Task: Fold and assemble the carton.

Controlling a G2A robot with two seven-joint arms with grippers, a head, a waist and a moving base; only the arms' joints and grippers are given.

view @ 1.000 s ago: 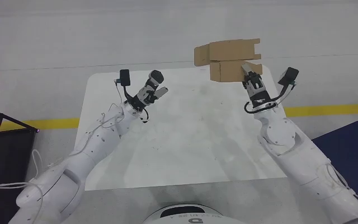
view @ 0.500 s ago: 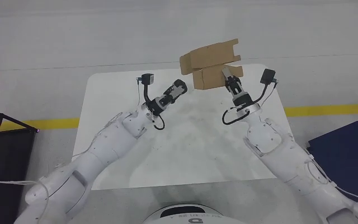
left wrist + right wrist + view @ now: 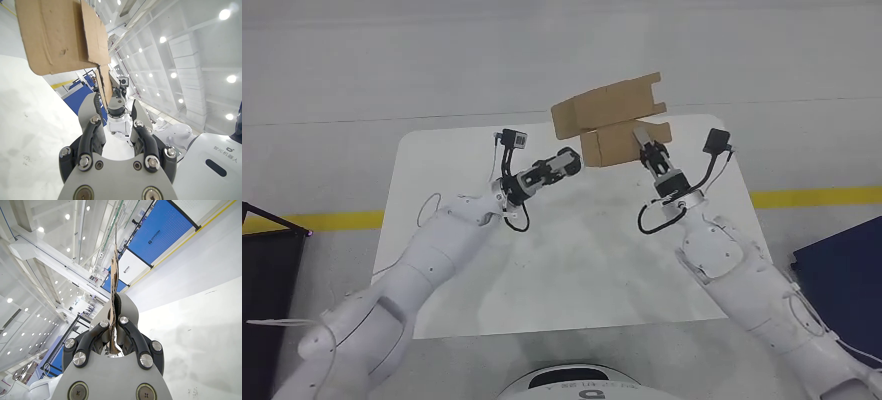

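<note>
Grey hall floor (image 3: 542, 60); yellow line (image 3: 332, 219) runs 9 to 3. Scuffed white table (image 3: 542, 270).

Flattened brown cardboard carton (image 3: 607, 115) is aloft over the table's far edge, near 1 o'clock. Its long axis is roughly 8-to-2.

Right gripper (image 3: 646, 140) is clamped on the carton's 4 o'clock edge.

Left gripper (image 3: 572, 160): jaws half open, holding nothing. The carton's free 8 o'clock end is just beside them, toward 2 o'clock. Likely the left's to take.
</note>
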